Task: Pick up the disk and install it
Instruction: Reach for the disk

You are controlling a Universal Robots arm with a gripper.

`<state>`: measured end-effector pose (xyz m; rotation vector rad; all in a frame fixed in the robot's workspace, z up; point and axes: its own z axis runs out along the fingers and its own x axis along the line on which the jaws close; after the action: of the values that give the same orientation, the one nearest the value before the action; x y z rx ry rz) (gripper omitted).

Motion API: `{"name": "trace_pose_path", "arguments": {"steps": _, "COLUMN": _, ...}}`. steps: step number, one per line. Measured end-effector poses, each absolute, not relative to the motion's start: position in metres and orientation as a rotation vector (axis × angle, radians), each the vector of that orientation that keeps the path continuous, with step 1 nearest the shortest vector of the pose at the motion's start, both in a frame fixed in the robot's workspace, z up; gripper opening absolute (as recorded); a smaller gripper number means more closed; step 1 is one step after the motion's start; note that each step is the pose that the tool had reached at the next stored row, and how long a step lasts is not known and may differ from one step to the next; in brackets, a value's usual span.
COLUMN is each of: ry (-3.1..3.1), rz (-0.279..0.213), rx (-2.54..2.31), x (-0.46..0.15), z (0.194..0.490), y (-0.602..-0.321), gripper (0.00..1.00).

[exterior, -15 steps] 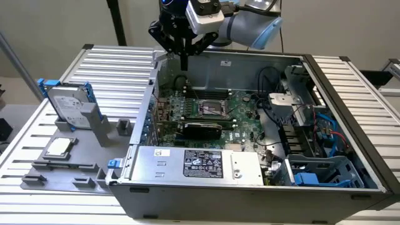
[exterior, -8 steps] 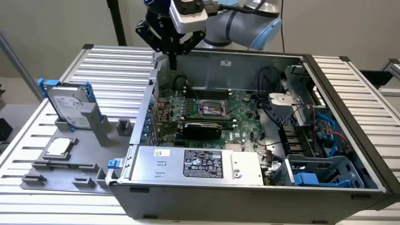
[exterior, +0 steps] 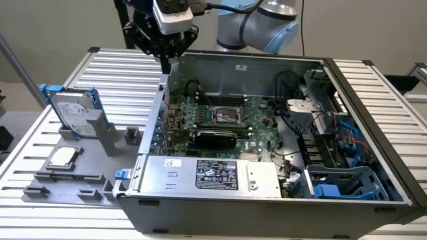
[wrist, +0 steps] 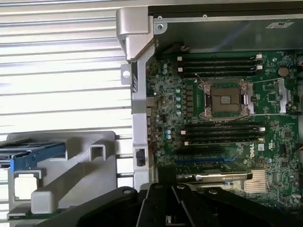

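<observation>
While the disk (exterior: 71, 114) is standing upright in the grey holder (exterior: 100, 132), the gripper (exterior: 165, 56) is hanging empty and closed above the computer case (exterior: 267, 212) rim, a little left of the exterior view's centre.

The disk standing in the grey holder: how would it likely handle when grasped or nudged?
Probably rigid and heavy for its size: the disk looks metal-cased. Standing on edge in the grey holder, it could tip if pushed sideways. Its blue frame looks plastic, so may flex slightly.
</observation>
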<state>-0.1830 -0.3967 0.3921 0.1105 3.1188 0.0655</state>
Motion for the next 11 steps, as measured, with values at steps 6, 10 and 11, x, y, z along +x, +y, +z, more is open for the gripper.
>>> {"name": "trace_pose_path", "arguments": {"steps": 6, "ry": 3.119, "rz": 0.049, "rx": 0.110, "x": -0.210, "z": 0.391, "y": -0.395, "gripper": 0.00}}
{"name": "trace_pose_path", "arguments": {"steps": 10, "ry": 3.119, "rz": 0.032, "rx": 0.110, "x": -0.229, "z": 0.390, "y": -0.394, "gripper": 0.00}}
{"name": "trace_pose_path", "arguments": {"steps": 11, "ry": 3.119, "rz": 0.028, "rx": 0.110, "x": -0.233, "z": 0.390, "y": -0.394, "gripper": 0.00}}
